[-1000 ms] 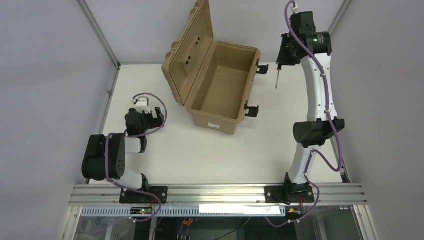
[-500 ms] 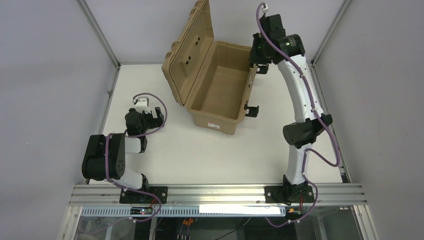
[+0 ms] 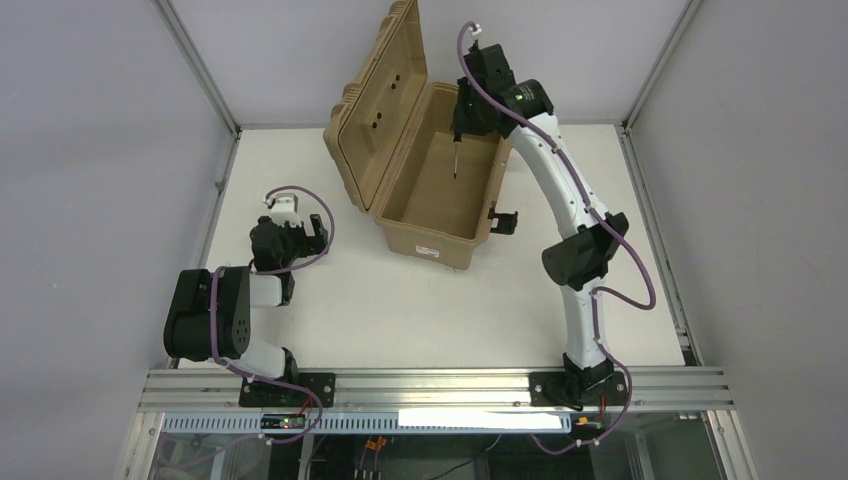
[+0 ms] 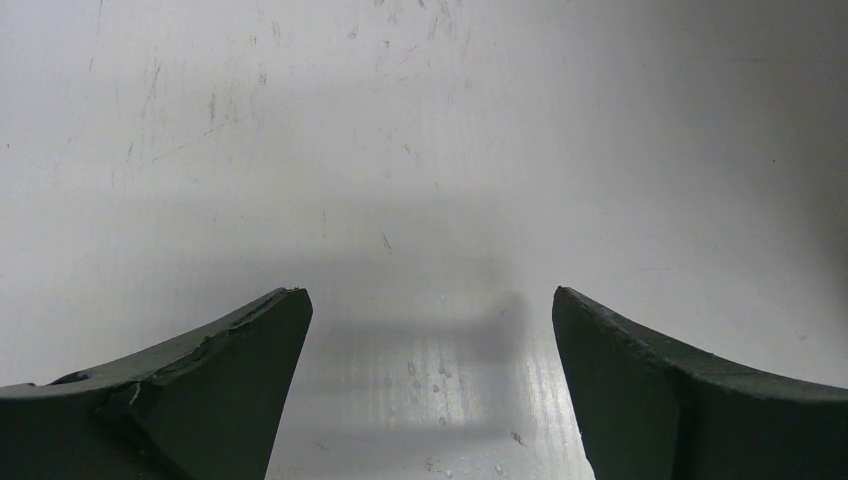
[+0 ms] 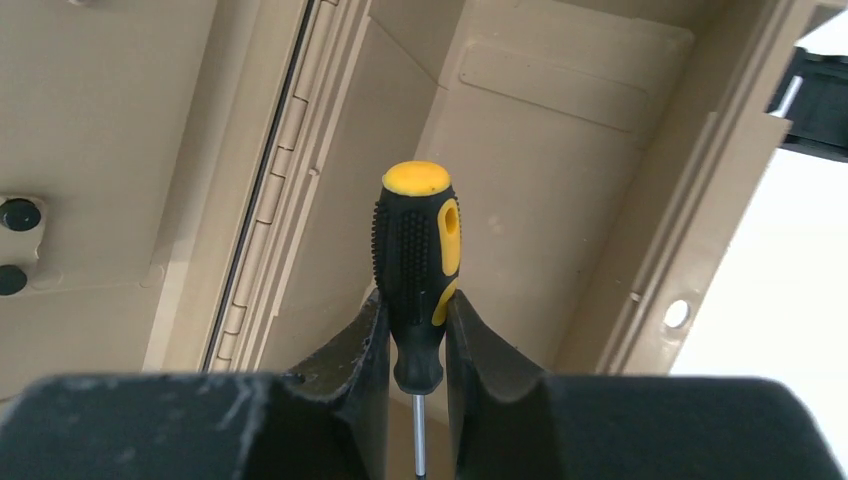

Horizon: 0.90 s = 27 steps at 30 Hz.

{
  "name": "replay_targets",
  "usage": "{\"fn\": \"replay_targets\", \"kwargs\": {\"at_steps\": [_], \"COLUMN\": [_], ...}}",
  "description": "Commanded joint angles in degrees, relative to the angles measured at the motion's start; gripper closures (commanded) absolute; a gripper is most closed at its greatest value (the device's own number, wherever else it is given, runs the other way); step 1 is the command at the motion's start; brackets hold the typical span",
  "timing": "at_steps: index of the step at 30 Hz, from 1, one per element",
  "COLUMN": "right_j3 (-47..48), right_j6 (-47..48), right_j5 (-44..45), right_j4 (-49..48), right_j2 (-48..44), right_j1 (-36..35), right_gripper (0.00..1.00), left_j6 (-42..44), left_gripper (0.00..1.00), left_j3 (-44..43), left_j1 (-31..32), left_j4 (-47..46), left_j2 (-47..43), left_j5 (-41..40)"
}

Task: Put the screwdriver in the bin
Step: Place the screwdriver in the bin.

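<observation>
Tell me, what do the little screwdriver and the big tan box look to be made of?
The screwdriver: handle probably black rubbery grip, matte with fine ribbing, over smooth yellow hard plastic; the thin shaft shines silvery, likely steel.
The bin: looks like moulded hard plastic, matte tan all through, with moulded ribs and hinge knuckles in the same colour.

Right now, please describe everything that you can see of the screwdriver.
The screwdriver is small and slim. Its handle looks like black ribbed rubber with yellow inserts and a yellow end cap, and the thin shaft looks like metal. The right hand is shut on the lower part of the handle, pinching it from both sides. In the top view it hangs with the shaft pointing down, over the inside of the open bin, toward its far end. Nothing else seems to touch it.
</observation>
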<state>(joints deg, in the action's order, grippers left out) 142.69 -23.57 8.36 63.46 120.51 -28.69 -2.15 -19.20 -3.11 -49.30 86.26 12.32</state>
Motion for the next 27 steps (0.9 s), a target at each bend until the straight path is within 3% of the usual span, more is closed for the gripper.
{"fn": "replay_targets", "kwargs": {"at_steps": [1, 16, 27], "right_j3": [0.4, -14.0, -22.5], "right_j6": [-1.5, 1.0, 1.1], "right_j5": [1.8, 8.5, 9.7], "right_j4": [-5.7, -17.3, -22.9], "right_j2": [1.4, 6.5, 10.7], "right_j1": [-1.2, -2.5, -2.9], "right_gripper": [0.98, 0.96, 0.89], "left_j6": [-0.4, -0.4, -0.4], "left_gripper": [0.01, 0.01, 0.01], "left_j3": [0.1, 0.2, 0.1], "left_j1": [-0.3, -0.3, -0.4], "left_j4": [-2.5, -2.5, -2.5], "left_j2": [0.1, 0.0, 0.0], "left_j5": [0.9, 0.9, 0.9]}}
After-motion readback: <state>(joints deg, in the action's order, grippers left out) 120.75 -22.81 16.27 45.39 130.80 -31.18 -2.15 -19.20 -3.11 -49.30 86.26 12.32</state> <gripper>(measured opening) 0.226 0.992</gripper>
